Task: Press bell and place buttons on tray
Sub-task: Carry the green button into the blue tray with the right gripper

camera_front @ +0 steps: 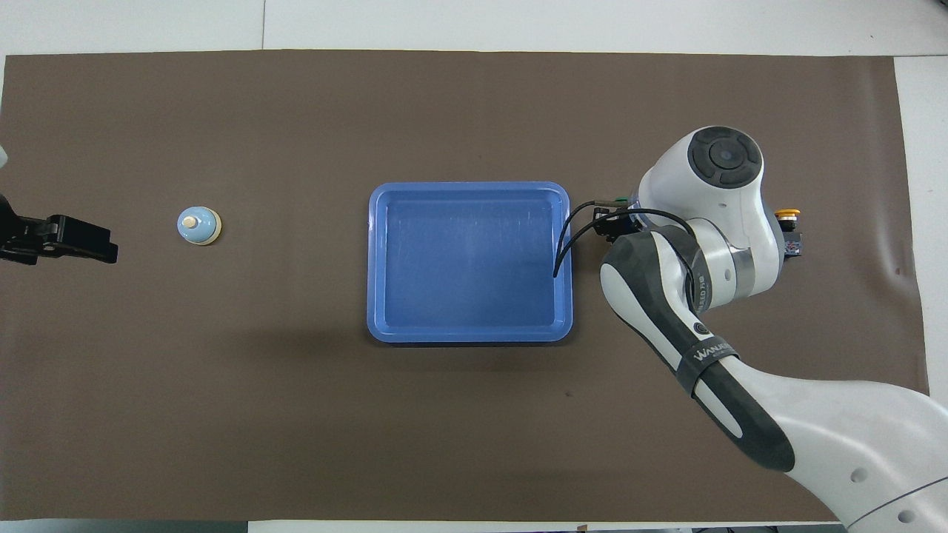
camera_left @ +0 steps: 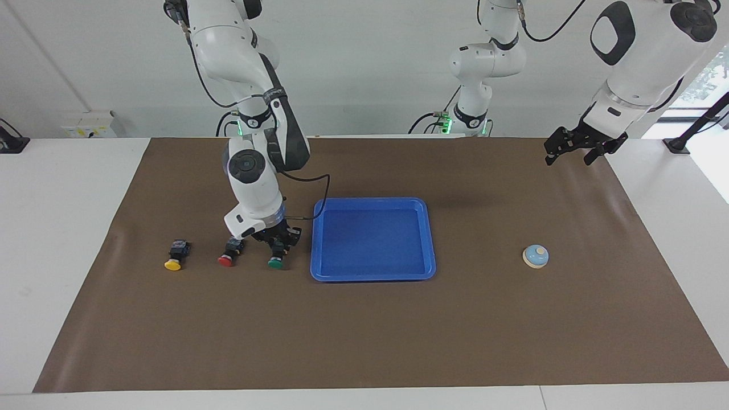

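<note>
The right tool point(camera_left: 277, 246) pinches the green button point(camera_left: 275, 262) by its black body, just beside the tray point(camera_left: 373, 270) on the surface. To do this well, lift straight up until the cap clears the raised rim, then carry it over the tray floor and let go low. The red button point(camera_left: 226, 260) sits close beside the tool and could be knocked; the yellow button point(camera_left: 173, 264) lies toward the right arm's end. The left tool point(camera_left: 575, 149) waits spread, well apart from the bell point(camera_left: 536, 255).

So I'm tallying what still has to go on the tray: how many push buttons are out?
3, in a row beside the tray, none in it: green button nearest it, in the shut right gripper; red button next; yellow button outermost.
</note>
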